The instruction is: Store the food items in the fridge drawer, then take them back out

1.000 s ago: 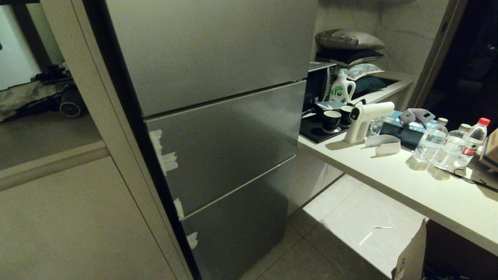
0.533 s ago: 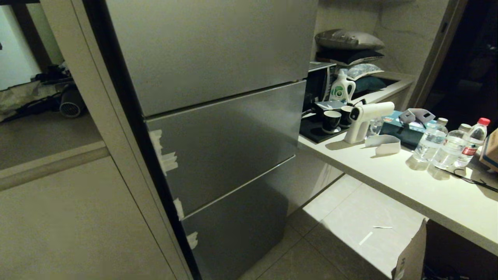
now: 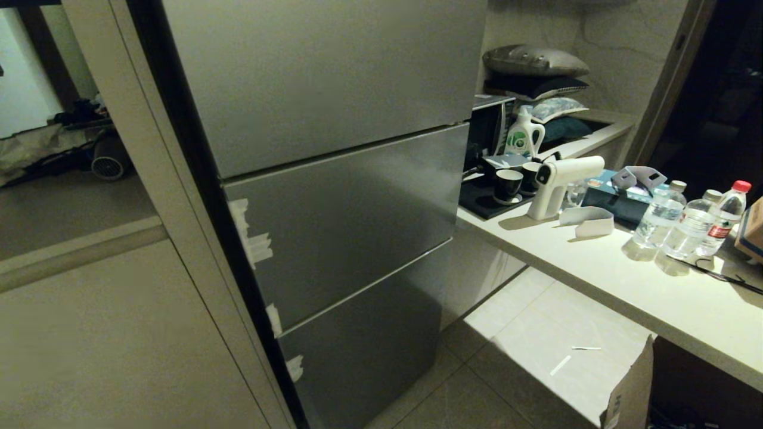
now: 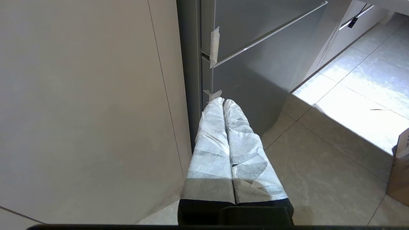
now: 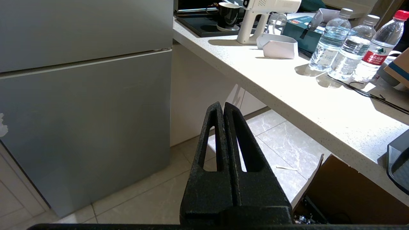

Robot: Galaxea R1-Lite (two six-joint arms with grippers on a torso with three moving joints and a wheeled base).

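The grey steel fridge [image 3: 334, 196] stands shut in front of me, its three flat fronts closed, so the fridge drawer is hidden inside. No food items show in any view. My left gripper [image 4: 223, 101], its fingers wrapped in pale tape, is shut and empty, hanging low by the fridge's left edge [image 4: 191, 80]. Also shut and empty, my right gripper [image 5: 223, 105] with bare black fingers hangs above the floor between the fridge [image 5: 86, 105] and the counter [image 5: 287, 86]. Neither arm shows in the head view.
A pale counter [image 3: 626, 280] runs to the right of the fridge with three clear water bottles [image 3: 685, 223], a white spray gun [image 3: 560, 182], black cups [image 3: 509, 185] and a detergent bottle [image 3: 524, 134]. An open cardboard box [image 3: 632, 387] stands on the tiled floor under it. A beige cabinet [image 3: 89, 333] flanks the fridge's left.
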